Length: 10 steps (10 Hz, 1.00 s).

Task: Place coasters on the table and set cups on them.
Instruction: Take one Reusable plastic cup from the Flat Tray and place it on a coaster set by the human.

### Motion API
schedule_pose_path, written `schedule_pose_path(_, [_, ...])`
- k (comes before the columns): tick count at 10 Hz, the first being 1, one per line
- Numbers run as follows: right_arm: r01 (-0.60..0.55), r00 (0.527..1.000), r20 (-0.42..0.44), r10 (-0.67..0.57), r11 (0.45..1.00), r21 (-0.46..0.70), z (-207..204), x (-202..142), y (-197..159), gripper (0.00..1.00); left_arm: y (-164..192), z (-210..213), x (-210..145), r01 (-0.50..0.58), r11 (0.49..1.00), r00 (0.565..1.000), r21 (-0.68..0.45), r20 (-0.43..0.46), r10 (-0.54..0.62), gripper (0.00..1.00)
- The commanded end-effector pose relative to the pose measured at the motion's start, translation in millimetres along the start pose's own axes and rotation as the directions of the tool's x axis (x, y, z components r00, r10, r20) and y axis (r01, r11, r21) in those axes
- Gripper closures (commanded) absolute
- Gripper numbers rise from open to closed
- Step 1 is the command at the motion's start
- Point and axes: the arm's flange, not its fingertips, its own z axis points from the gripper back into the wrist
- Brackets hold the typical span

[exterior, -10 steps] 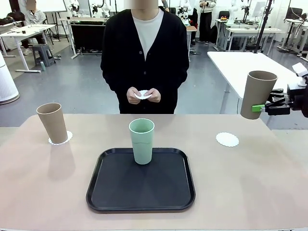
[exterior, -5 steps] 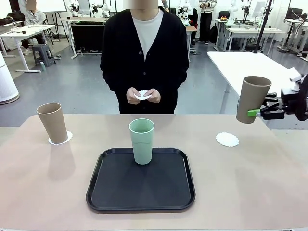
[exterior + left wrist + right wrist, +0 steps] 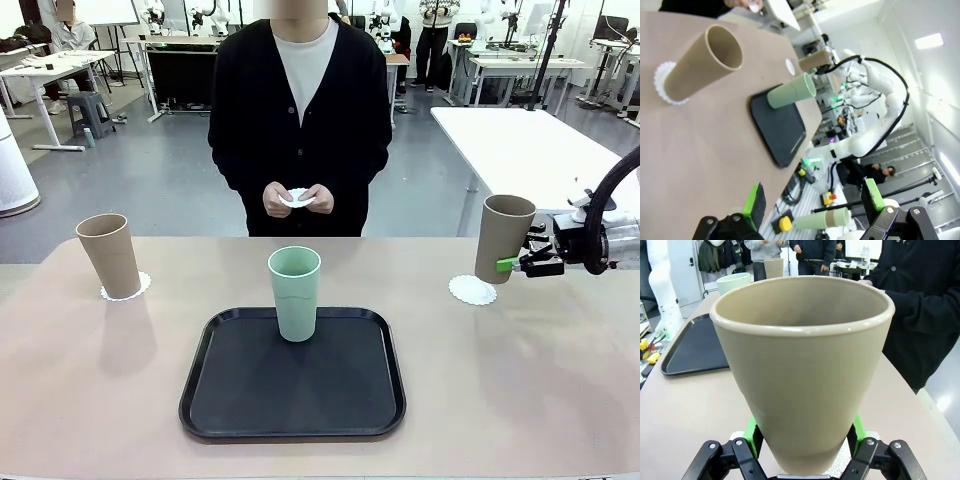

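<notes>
My right gripper [image 3: 512, 264] is shut on the lower part of a tan cup [image 3: 503, 238], held nearly upright with its base at the right edge of a white lace coaster [image 3: 470, 290]; I cannot tell whether they touch. In the right wrist view this cup [image 3: 802, 365] sits between my green pads [image 3: 754, 432]. A second tan cup [image 3: 110, 255] stands on a coaster [image 3: 128, 288] at the table's left. The mint green cup [image 3: 295, 292] stands on the black tray [image 3: 292, 400]. The person's hands hold another coaster [image 3: 297, 197]. My left gripper [image 3: 812, 200] is open, above the table [image 3: 700, 145].
The black tray takes up the middle of the beige table [image 3: 520, 380]. The person stands at the far edge, behind the green cup. A white-topped table [image 3: 510, 130] stands beyond the right corner. Bare tabletop lies left and right of the tray.
My right gripper has come down and to the left with the tan cup, from high beyond the table's right edge to the right coaster; the cup now stands straighter. Nothing else moved.
</notes>
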Motion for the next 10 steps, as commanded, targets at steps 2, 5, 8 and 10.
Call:
schedule_pose_path(2, [-0.039,0.998,0.048,0.038,0.999,0.011,-4.3,-6.2,-11.8,0.19,-1.0,1.4,-0.2,0.001,1.0,1.0,0.003,0.002,-0.001,0.0])
schedule_pose_path(5, [-0.028,0.997,0.066,0.026,0.999,0.028,-14.9,-15.0,-16.9,0.19,-1.0,1.4,-0.2,0.001,1.0,1.0,0.003,0.002,-0.001,0.0])
schedule_pose_path(8, [-0.022,0.997,0.069,0.02,0.999,0.03,-19.9,-18.6,-21.2,0.19,-1.0,1.4,-0.2,0.001,1.0,1.0,0.003,0.002,-0.001,0.0])
schedule_pose_path(10, [-0.011,0.998,0.065,0.009,0.999,0.036,-22.9,-24.7,-24.3,0.19,-1.0,1.4,-0.2,0.001,1.0,1.0,0.003,0.002,-0.001,0.0])
